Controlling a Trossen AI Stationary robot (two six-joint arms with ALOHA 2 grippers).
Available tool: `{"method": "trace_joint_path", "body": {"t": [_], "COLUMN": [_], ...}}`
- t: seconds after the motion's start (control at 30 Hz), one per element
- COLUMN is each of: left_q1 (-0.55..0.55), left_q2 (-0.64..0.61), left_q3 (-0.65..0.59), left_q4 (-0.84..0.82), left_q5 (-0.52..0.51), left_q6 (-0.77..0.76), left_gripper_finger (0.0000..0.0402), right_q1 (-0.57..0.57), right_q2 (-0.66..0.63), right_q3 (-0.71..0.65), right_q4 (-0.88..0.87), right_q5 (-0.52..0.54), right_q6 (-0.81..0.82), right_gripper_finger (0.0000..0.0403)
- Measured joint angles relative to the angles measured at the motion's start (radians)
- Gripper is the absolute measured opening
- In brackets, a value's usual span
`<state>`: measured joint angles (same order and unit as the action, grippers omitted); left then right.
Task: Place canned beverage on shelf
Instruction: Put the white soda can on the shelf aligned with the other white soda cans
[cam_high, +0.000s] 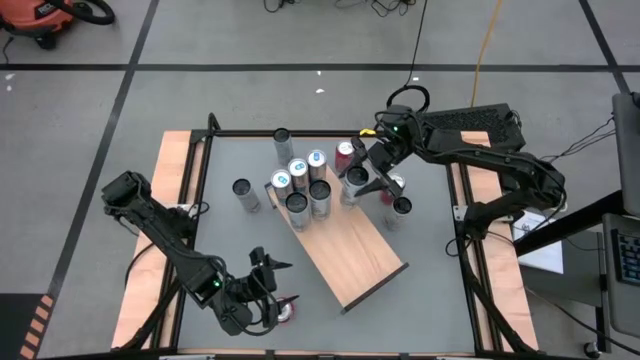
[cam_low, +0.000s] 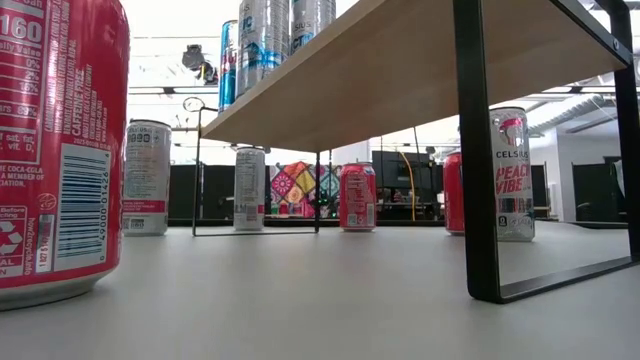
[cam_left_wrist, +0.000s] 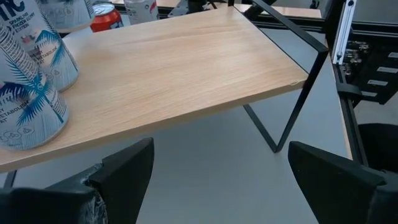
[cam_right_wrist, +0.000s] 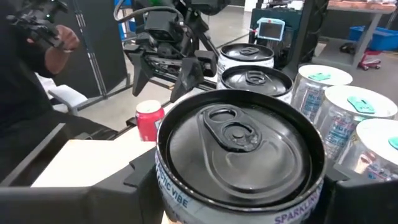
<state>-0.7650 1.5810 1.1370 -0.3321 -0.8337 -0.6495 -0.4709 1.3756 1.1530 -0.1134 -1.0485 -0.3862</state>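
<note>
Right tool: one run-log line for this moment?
right tool: shut on can, at shelf far end | left tool: open, empty, near shelf's other end | red can beside it

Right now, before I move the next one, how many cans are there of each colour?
red cans: 3
pale cans with blue tabs: 3
pale cans with dark tops: 6, one held in the right gripper
Total: 12 cans
</note>
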Motion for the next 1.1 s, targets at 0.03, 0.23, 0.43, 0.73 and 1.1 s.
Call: {"method": "trace_joint_path", "body": {"t": [0.03,0.23,0.43,0.73,1.1], "left_q1": [0.0,0.0,0.0,0.012,0.014], "left_q2": [0.0,0.0,0.0,0.001,0.001], "left_q3": [0.0,0.0,0.0,0.0,0.0], "left_q4": [0.0,0.0,-0.013,-0.019,-0.022], "left_q5": [0.0,0.0,0.0,-0.001,-0.001], "left_q6": [0.0,0.0,0.001,0.002,0.002], "left_gripper_finger": [0.0368,0.0368,0.0368,0.0368,0.0368], "right_q1": [0.0,0.0,0.001,0.001,0.002], "right_q2": [0.005,0.014,0.015,0.026,0.08], "right_q3": [0.0,0.0,0.0,0.0,0.0], "right_q4": [0.005,0.039,0.037,0.041,0.108], "right_q5": [0.0,0.026,0.032,0.06,0.057], "right_q6": [0.0,0.001,-0.033,-0.049,0.011], "right_gripper_finger": [0.0229,0.0229,0.0229,0.0229,0.0229]}}
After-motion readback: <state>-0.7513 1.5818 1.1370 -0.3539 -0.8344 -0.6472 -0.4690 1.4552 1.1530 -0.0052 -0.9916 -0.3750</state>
